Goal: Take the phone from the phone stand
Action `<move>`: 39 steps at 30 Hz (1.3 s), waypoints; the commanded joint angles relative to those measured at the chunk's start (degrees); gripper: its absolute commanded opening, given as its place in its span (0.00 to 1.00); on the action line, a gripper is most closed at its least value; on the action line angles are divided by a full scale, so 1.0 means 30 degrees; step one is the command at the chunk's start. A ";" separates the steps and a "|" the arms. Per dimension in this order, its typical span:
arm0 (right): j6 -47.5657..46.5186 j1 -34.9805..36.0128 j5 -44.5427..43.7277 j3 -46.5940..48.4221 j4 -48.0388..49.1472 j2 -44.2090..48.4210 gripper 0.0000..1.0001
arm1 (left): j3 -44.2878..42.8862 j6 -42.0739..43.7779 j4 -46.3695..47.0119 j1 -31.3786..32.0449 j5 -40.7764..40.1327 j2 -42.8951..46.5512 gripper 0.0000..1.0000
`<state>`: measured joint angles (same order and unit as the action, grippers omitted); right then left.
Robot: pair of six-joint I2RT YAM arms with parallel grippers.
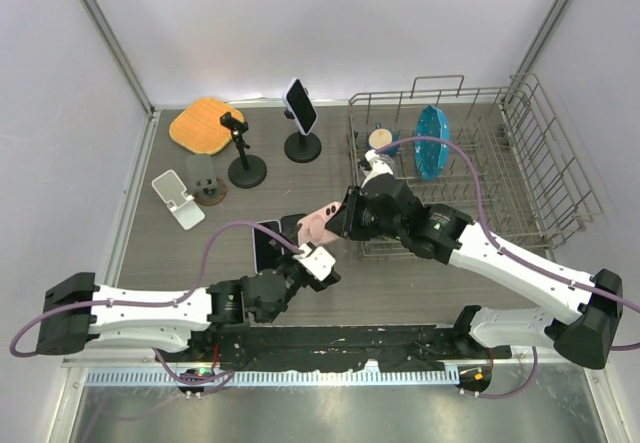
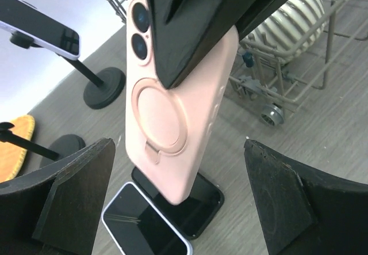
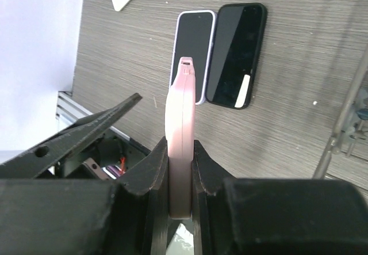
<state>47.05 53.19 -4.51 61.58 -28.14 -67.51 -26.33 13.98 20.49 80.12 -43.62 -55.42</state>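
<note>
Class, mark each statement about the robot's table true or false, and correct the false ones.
1. The right gripper is shut on the pink phone. True.
2. The left gripper also clamps the pink phone. False: its jaws stand open, apart from it.
3. A white-edged phone and a black phone lie flat, side by side, on the table. True.
4. Every phone stand is empty. False: the black stand at the back holds a mounted phone.
</note>
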 commanded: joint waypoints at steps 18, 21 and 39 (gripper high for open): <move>0.2950 -0.0151 0.0626 -0.1483 0.4399 0.1964 0.01 | -0.0395 0.3807 0.9518 0.0043 -0.3537 -0.4730 0.39; 0.3300 -0.0210 0.0684 -0.1747 0.4780 0.2140 0.01 | -0.0423 0.3662 0.9459 0.0043 -0.3654 -0.4701 0.26; 0.1750 -0.0269 -0.2651 -0.2686 0.5309 0.5096 0.75 | -0.0072 -0.3829 0.2641 -0.0806 -0.2076 -0.2011 0.00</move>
<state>56.21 52.53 -7.44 51.86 -15.88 -55.40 -26.33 14.70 32.77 79.24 -51.40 -65.95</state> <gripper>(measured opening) 0.709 0.136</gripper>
